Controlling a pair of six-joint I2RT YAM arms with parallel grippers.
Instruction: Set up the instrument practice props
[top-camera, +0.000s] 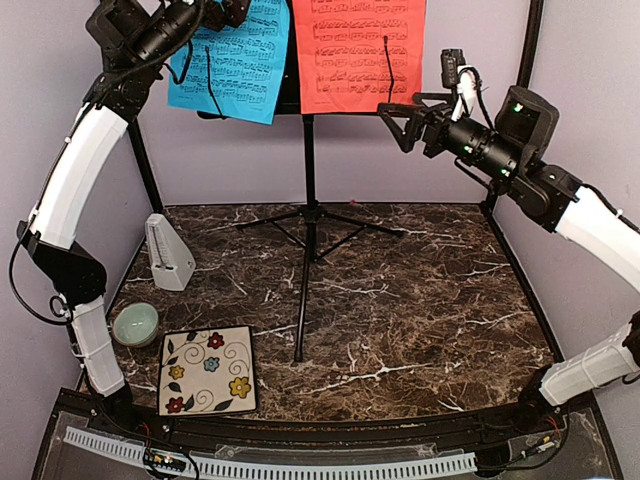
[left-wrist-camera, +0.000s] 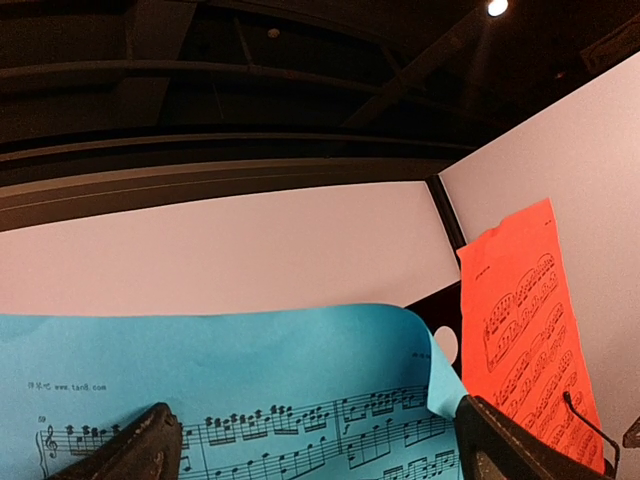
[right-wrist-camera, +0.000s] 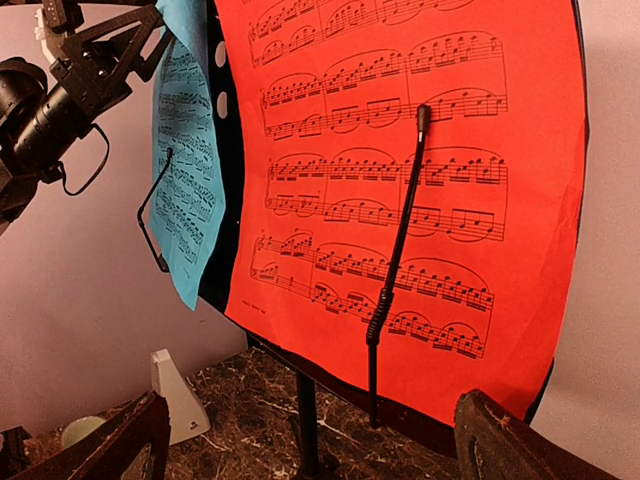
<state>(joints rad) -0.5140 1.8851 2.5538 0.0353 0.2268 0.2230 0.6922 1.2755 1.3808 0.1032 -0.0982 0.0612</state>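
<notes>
1. The stand (top-camera: 308, 180) is upright on its tripod legs in the middle of the counter (top-camera: 420, 300), toward the far side.
2. The red sheet (top-camera: 358, 50) lies flat on the right half of the stand's desk, with a thin wire arm across it.
3. The blue sheet (top-camera: 230, 55) is on the left half, beside the red one. It hangs tilted, its lower right corner dipping lowest, and a wire arm crosses it too.
4. The left gripper (left-wrist-camera: 318, 410) is raised at the blue sheet's top edge. Its fingers are spread wide with the sheet showing between them, and they clamp nothing.
5. The right gripper (right-wrist-camera: 312, 400) is in the air near the red sheet's lower right corner, facing the page. It is spread wide and empty.
6. The metronome (top-camera: 168, 252) stands on the left of the counter, well apart from the stand.
7. A green bowl (top-camera: 135, 323) sits nearer than the metronome, and a floral tile (top-camera: 208, 370) lies just right of the bowl at the near edge.
</notes>
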